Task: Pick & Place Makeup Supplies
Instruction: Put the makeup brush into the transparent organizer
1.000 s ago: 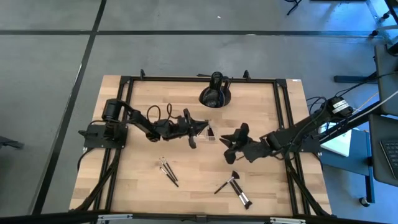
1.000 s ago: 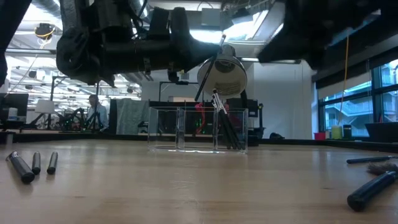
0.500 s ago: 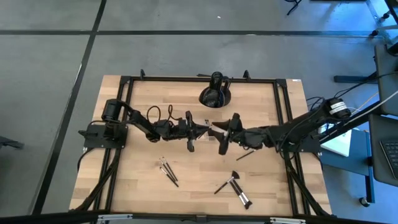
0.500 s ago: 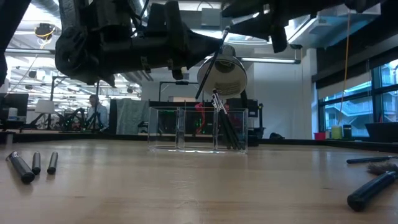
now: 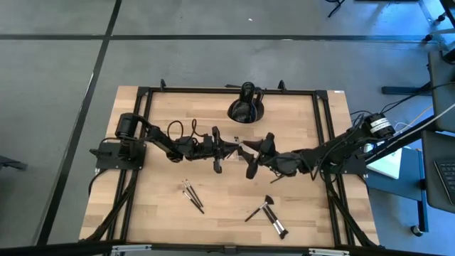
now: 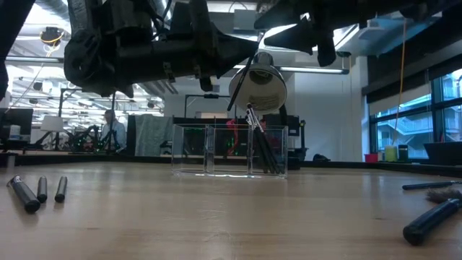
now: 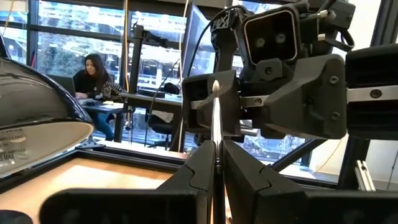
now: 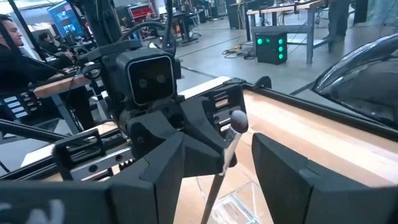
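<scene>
Your wooden table point(image 5: 163, 213) stands on grey floor, with an open lab behind it where a person point(image 7: 94, 78) sits at a desk. At mid-table the left gripper point(image 5: 229, 148) and right gripper point(image 5: 250, 151) meet tip to tip above the clear tray point(image 6: 229, 150). Your left one is clamped on a thin brush point(image 7: 215, 124), which stands up between its fingers. Your right one's fingers point(image 8: 283, 174) are half open on either side of that brush point(image 8: 227, 146), not gripping. More brushes point(image 6: 261, 141) lean inside the tray. You have 3 brushes point(image 5: 192, 195) lying at front left, 2 brushes point(image 5: 269, 215) at front right, and a black rounded object point(image 5: 245, 107) at the back.
</scene>
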You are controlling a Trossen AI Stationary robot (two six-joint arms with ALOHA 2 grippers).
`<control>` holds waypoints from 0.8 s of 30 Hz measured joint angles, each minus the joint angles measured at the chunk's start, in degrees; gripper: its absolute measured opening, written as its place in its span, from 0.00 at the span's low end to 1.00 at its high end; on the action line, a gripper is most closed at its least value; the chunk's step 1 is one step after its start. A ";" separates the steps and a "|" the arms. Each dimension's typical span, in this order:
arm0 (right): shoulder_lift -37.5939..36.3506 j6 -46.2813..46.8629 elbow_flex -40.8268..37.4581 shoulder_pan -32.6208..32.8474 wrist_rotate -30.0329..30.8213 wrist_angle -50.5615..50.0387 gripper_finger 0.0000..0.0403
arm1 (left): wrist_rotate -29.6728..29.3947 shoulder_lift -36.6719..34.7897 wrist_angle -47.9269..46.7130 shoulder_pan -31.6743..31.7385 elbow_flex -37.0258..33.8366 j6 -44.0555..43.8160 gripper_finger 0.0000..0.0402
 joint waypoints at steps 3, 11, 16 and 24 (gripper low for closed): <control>0.00 0.25 0.00 -0.53 0.45 0.00 0.46 | 0.35 0.00 0.00 0.00 0.00 0.04 0.06; 0.00 1.41 0.00 -2.16 -2.07 -0.48 0.34 | 0.88 0.00 -0.02 0.07 0.00 0.16 0.06; 0.00 1.44 0.00 -2.20 -2.58 -0.48 0.25 | 0.94 0.02 -0.01 0.06 0.00 0.20 0.06; 0.00 0.71 0.00 -2.57 -3.06 -1.01 0.14 | 0.96 0.02 -0.04 0.07 0.00 0.21 0.06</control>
